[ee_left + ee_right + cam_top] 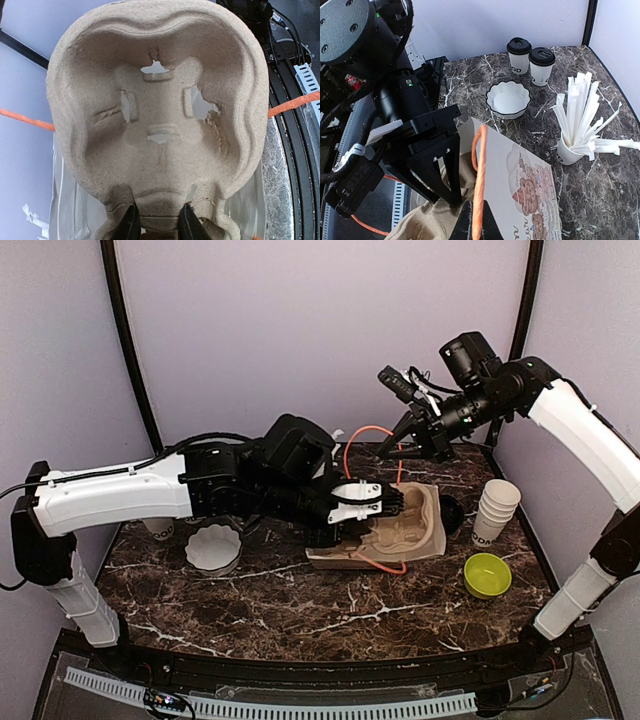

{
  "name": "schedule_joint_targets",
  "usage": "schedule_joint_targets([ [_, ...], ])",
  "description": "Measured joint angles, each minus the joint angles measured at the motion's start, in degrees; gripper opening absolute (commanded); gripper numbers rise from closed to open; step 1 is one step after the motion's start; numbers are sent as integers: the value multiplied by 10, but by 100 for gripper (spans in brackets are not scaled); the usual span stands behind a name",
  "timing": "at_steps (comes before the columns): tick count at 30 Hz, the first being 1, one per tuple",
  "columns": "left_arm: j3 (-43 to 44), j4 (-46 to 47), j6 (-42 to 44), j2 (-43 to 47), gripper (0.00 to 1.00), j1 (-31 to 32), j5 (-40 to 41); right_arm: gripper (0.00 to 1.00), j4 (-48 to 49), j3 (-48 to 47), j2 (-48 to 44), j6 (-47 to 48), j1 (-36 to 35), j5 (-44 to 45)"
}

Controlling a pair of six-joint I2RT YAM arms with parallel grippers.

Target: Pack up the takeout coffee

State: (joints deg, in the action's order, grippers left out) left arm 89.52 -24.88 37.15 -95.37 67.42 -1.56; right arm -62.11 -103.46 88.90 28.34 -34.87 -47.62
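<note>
Loading the carrier is the step in hand. The left jaws are clenched on the rim of the pulp cup carrier, which sits at the mouth of the paper bag, while the right jaws pinch the bag's orange handle and lift it. The first coffee cup and second coffee cup stand unpacked on the table, top centre of the right wrist view. Next, I judge, the carrier must slide fully inside and lie flat before either cup is fetched.

Dark white-veined marble tabletop inside pale lilac walls with black corner poles.
</note>
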Motion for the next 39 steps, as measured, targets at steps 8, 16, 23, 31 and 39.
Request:
schedule_joint_targets([
  [8,22,-28,1,-30,25,11,54,1,24,1,0,-26,0,10],
  [16,54,-59,0,-56,25,20,102,1,34,3,-2,-37,0,12],
  [23,83,-90,-17,-91,25,20,142,1,34,4,-3,-39,0,12],
  [31,98,-118,-33,-121,25,20,162,13,33,4,-3,-40,0,16],
  [39,99,-128,-40,-124,25,20,169,44,-5,-59,-2,-24,31,17],
])
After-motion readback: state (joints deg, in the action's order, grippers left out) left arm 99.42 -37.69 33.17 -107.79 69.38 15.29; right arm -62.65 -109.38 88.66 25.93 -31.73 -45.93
